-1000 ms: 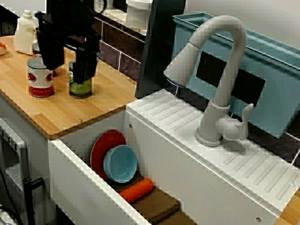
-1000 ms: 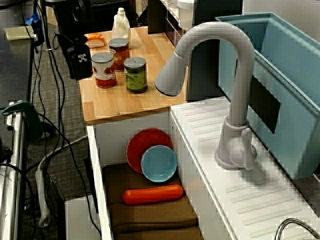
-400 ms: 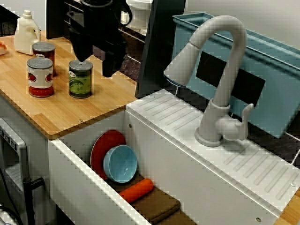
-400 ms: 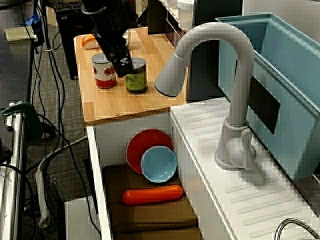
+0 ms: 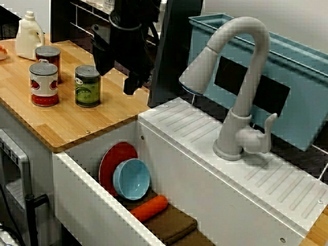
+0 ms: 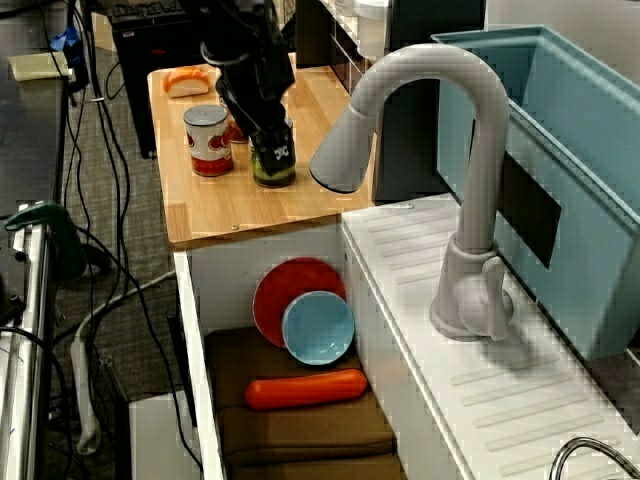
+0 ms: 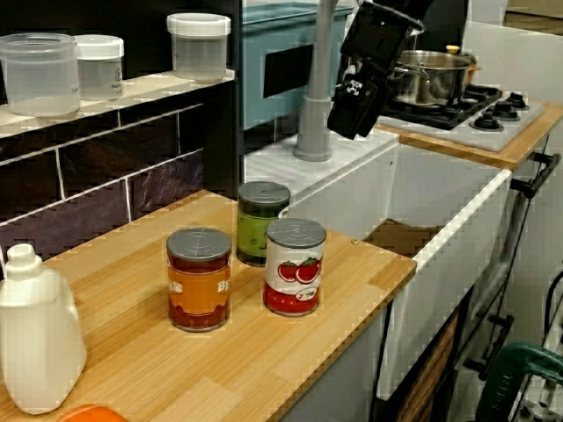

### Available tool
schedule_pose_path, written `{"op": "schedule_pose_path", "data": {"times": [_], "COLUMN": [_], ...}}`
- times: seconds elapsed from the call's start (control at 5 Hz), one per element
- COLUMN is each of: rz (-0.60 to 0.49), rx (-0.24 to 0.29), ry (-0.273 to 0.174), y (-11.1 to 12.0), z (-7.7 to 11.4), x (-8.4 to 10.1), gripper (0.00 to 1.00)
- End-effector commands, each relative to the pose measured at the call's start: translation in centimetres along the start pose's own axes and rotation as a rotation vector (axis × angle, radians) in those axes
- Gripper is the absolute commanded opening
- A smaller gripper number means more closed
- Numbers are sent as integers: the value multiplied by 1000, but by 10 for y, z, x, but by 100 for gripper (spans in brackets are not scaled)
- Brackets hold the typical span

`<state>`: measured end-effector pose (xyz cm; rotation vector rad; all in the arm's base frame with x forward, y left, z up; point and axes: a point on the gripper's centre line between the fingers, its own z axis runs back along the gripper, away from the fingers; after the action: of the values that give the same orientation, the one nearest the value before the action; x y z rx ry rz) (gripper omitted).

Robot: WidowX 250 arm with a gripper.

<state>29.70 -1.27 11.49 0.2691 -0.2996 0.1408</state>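
My black gripper hangs open above the white sink, with nothing between its fingers. In the view across the sink it is just right of and above a green-labelled can. In the view along the sink the gripper overlaps that green can and hides its top. From the counter end, the gripper floats high beyond the cans, near the faucet. A red tomato can and an orange-labelled can stand beside the green can.
A grey faucet arches over the white sink. In the sink lie a red plate, a blue bowl, an orange carrot-like piece and a brown cloth. A white bottle stands at the counter's far end.
The gripper has moved from the sink's front edge toward the faucet side. It stays open. The cans have not moved.
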Motion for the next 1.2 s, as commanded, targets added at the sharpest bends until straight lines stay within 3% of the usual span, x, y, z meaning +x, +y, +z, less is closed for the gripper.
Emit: {"op": "schedule_pose_path", "data": {"times": [0.0, 0.2, 0.4, 1.0], "rz": [-22, -22, -4, 42], "rx": [-66, -72, -65, -56], "ry": [7, 12, 11, 10], "y": [7, 11, 17, 32], "z": [12, 8, -1, -15], "x": [5, 7, 11, 27], "gripper": [100, 95, 0, 0]}}
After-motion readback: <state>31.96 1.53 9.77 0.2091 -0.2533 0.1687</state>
